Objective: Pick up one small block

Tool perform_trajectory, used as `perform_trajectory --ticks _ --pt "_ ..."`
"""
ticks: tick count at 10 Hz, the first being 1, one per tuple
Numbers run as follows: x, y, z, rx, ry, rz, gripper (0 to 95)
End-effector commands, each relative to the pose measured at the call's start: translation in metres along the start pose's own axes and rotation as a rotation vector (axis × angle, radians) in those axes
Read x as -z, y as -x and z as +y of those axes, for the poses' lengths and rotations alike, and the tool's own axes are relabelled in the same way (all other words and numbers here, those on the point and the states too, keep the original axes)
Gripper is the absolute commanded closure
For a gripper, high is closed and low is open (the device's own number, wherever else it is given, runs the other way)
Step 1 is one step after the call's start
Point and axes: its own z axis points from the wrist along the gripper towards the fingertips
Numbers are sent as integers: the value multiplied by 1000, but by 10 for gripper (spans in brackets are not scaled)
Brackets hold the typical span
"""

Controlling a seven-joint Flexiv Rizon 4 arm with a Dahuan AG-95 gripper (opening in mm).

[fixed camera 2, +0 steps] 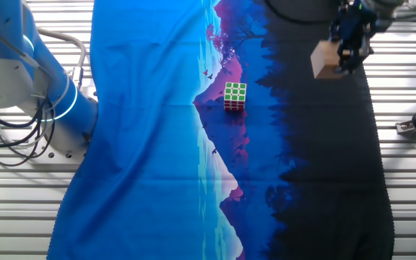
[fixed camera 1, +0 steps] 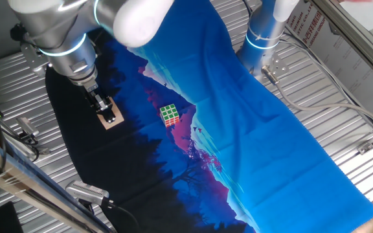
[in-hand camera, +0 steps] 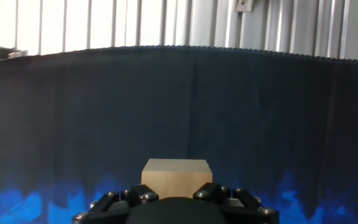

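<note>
The small block is a plain tan wooden cube held above the dark part of the cloth at the left. My gripper stands over it with a finger on each side, shut on it. In the other fixed view the small block sits at the gripper, and it is lifted. In the hand view the small block shows between the black fingers.
A green-and-white puzzle cube stands on the cloth's middle; it also shows in the other fixed view. The blue and black cloth covers the ribbed metal table. A second arm's base stands at the back. Metal clamps lie at the near left edge.
</note>
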Motion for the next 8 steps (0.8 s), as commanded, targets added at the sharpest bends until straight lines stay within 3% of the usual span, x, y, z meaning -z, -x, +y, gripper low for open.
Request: perform_trajectory --ticks 1,8 --pt "12 -2 11 11 0 15 950" --pt "18 -3 16 67 7 40 950"
